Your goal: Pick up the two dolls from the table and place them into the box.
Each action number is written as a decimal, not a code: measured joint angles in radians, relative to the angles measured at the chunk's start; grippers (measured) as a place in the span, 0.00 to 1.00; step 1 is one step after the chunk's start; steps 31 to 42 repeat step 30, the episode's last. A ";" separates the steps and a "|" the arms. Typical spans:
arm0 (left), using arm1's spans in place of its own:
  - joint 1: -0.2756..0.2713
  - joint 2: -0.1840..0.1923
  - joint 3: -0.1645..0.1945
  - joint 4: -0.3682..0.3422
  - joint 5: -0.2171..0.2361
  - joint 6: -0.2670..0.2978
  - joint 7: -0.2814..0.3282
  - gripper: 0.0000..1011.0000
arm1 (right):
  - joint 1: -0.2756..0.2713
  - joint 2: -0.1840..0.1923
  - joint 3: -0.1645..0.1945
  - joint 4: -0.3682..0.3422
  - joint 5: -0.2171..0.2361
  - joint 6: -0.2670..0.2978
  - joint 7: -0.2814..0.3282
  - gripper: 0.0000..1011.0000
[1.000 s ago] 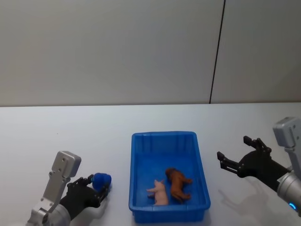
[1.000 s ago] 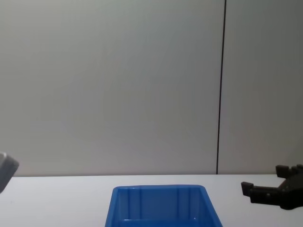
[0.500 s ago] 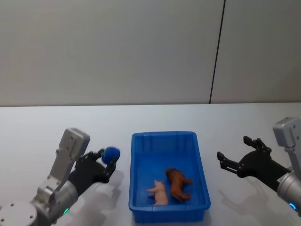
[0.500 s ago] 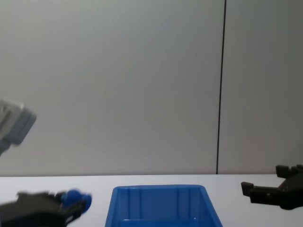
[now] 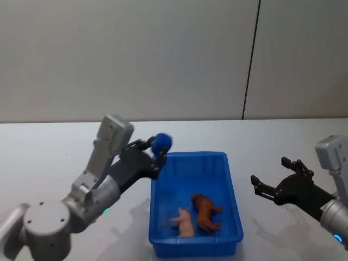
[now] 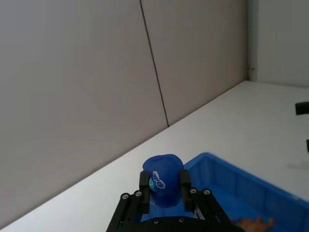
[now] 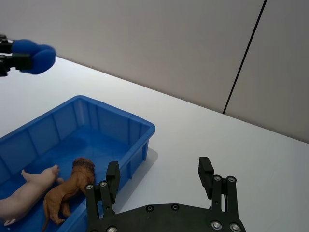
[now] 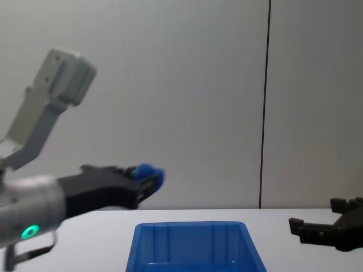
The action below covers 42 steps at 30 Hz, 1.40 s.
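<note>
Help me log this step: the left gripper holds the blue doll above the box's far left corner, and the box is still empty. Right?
Not quite. The left gripper does hold the blue doll above the box's far left corner, but the box is not empty: the head view shows a pink doll and a brown toy animal lying inside it.

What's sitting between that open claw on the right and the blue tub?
Nothing: in the head view only bare white table separates the right gripper from the box.
</note>
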 joint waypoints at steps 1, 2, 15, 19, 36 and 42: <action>-0.013 -0.014 0.005 0.007 0.005 -0.007 -0.010 0.37 | 0.000 0.000 0.000 0.000 0.000 0.000 0.000 0.99; -0.019 -0.020 0.008 0.010 0.006 -0.009 -0.014 0.37 | 0.000 0.000 0.000 0.000 0.000 0.000 0.000 0.99; -0.072 -0.080 0.034 0.042 0.026 -0.040 -0.055 0.78 | 0.000 0.000 0.000 0.000 0.000 0.000 0.000 0.99; -0.073 -0.082 0.036 0.037 0.028 -0.043 -0.055 0.90 | 0.000 0.000 0.000 0.000 0.000 0.000 0.000 0.99; -0.036 -0.054 0.029 -0.024 0.029 -0.056 -0.016 0.99 | 0.000 0.000 0.000 0.000 0.000 0.000 0.000 0.99; -0.036 -0.054 0.029 -0.024 0.029 -0.056 -0.016 0.99 | 0.000 0.000 0.000 0.000 0.000 0.000 0.000 0.99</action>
